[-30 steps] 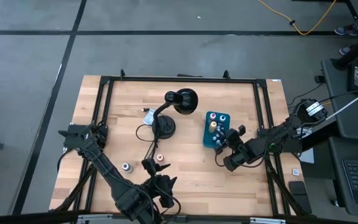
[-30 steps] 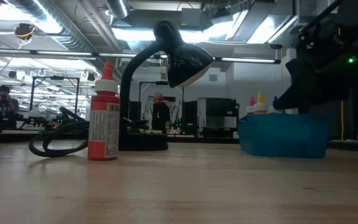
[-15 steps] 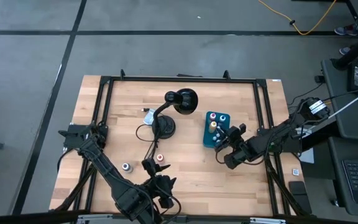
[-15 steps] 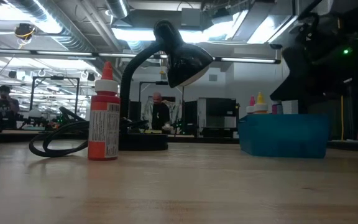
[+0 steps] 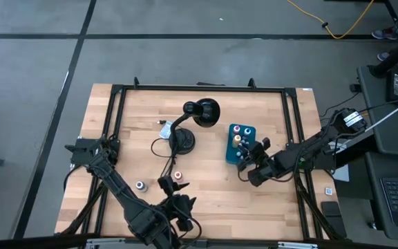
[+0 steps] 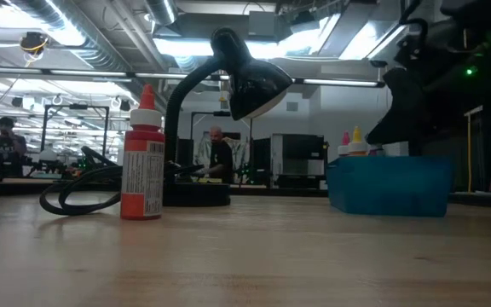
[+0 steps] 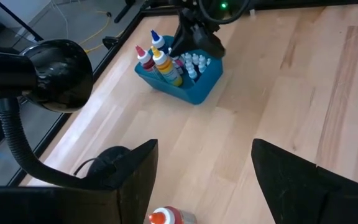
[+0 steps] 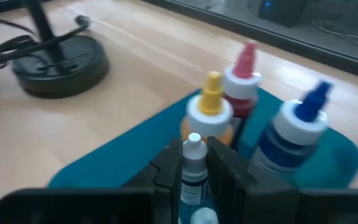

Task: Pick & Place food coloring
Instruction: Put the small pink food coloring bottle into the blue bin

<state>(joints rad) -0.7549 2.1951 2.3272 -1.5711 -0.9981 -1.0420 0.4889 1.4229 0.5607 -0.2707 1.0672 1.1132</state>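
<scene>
A tiny clear dropper bottle with a white cap and blue label stands upright, pinched between the two dark fingers of the right tool, above the near end of the teal rectangular plastic box. Just behind it in the box stand three larger bottles: yellow-capped, pink-capped and blue-capped. Small white-capped bottles fill one end of the box. The left tool, fingers spread and empty, hovers near the front edge of the wooden tabletop, over a red bottle with white collar. A black gooseneck desk lamp stands mid-tabletop.
</scene>
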